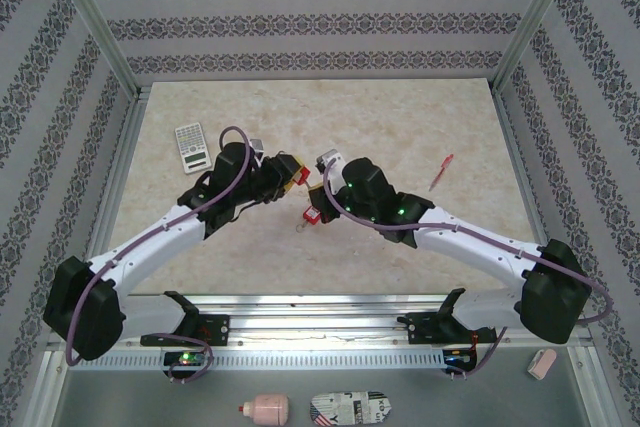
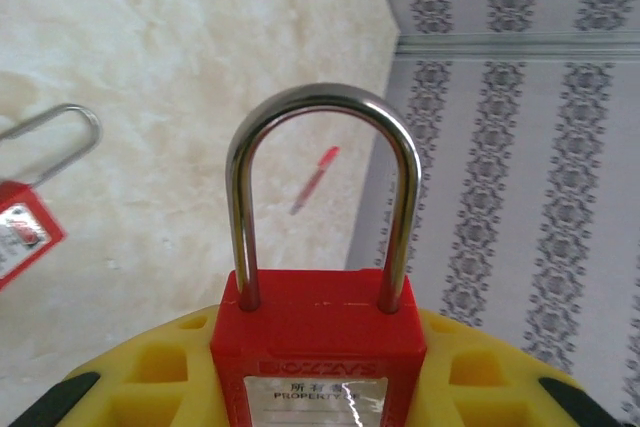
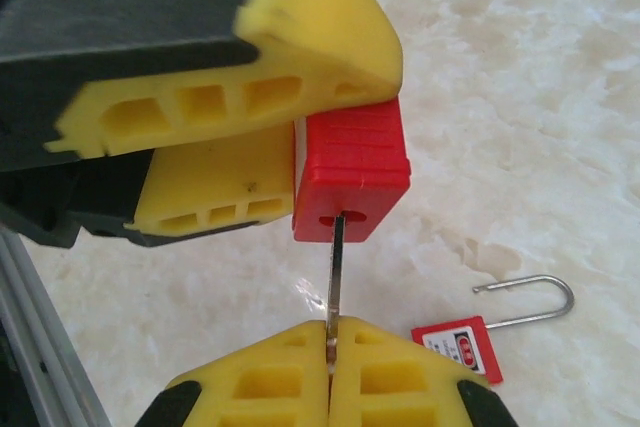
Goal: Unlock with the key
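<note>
The right tool (image 3: 330, 335) is clenched on the key (image 3: 337, 267), whose blade points at the keyhole of the red padlock (image 3: 352, 172) at its 12 o'clock, and the left tool (image 3: 285, 137) grasps that padlock's body above the table (image 1: 400, 127), shackle closed. In the top view a second padlock (image 1: 312, 215) lies open-shackled on the table at 6 o'clock from the tools, a pen (image 1: 441, 172) at 3 o'clock, a calculator (image 1: 191, 146) at 10 o'clock.

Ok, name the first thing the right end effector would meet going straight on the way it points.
The red padlock in the left end effector; the right end effector's key is just short of its keyhole.
</note>
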Controlling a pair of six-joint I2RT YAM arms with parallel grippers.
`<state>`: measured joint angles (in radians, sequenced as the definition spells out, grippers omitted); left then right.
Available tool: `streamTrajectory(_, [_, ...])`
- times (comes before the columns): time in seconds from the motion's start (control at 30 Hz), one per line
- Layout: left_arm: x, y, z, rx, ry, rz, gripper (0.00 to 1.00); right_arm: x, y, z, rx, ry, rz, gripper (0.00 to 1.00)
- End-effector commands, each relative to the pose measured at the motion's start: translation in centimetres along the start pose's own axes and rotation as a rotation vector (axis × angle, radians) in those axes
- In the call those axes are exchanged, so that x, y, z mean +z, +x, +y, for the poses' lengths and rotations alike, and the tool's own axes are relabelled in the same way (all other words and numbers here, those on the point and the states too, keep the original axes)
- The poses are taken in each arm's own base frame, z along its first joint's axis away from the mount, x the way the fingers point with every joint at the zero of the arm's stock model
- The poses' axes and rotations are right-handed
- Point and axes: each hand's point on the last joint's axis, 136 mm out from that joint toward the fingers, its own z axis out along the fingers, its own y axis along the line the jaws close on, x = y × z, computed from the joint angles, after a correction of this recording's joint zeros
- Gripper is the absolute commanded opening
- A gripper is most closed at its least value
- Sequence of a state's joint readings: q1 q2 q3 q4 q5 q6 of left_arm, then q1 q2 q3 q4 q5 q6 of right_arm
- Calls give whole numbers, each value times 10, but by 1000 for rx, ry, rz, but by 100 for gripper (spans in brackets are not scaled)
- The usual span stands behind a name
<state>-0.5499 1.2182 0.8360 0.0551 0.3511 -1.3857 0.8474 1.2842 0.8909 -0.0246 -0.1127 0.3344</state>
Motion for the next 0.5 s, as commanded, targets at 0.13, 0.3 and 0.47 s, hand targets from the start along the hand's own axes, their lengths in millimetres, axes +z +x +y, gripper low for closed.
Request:
streamTrajectory(0.13, [-18,94,-37,74,190,392,0,-33,-92,72,-60,-303,-307,0])
streamTrajectory(0.3, [-15,95,-9,66,109,398,0,-38,-89,65,-60,-277,-291,0])
streamTrajectory(0.47, [-20,78,10,48,48,337,0,-39,-73,56,-56,-255,-250,0])
